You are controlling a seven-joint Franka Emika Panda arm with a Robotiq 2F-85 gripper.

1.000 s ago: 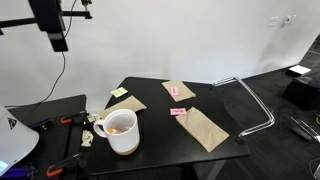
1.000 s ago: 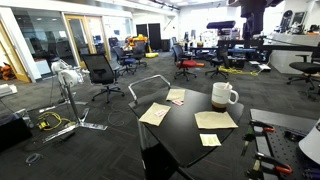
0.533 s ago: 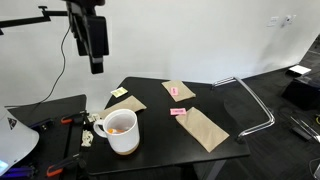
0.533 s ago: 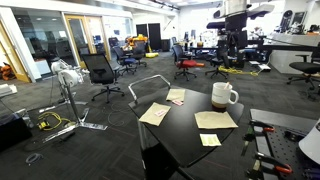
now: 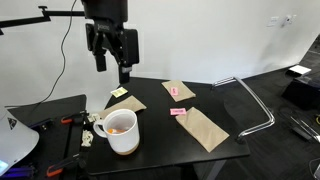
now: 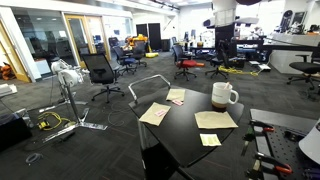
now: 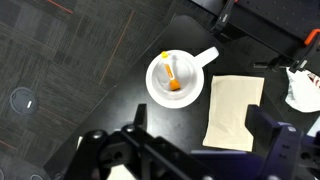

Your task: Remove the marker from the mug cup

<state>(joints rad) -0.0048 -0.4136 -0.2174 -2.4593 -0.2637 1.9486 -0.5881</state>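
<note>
A white mug (image 5: 123,133) stands on the black table (image 5: 170,140). An orange marker (image 7: 171,76) stands inside it, leaning against the wall. The mug shows in both exterior views (image 6: 222,96) and in the wrist view (image 7: 176,79). My gripper (image 5: 112,66) hangs high above the table, well above the mug and a little behind it. It also shows in an exterior view (image 6: 222,46). In the wrist view my gripper (image 7: 185,150) has its fingers spread wide and holds nothing.
Tan paper sheets (image 5: 205,127) (image 5: 178,91) (image 7: 235,110) lie on the table, with two pink notes (image 5: 178,112) and a yellow note (image 5: 119,92). Tools and clamps (image 5: 70,121) lie beside the mug side of the table. A metal frame (image 5: 255,103) stands by the far edge.
My arm has swung in from the side and lowered, so the gripper now hangs over the table near the mug. The mug and marker have not moved.
</note>
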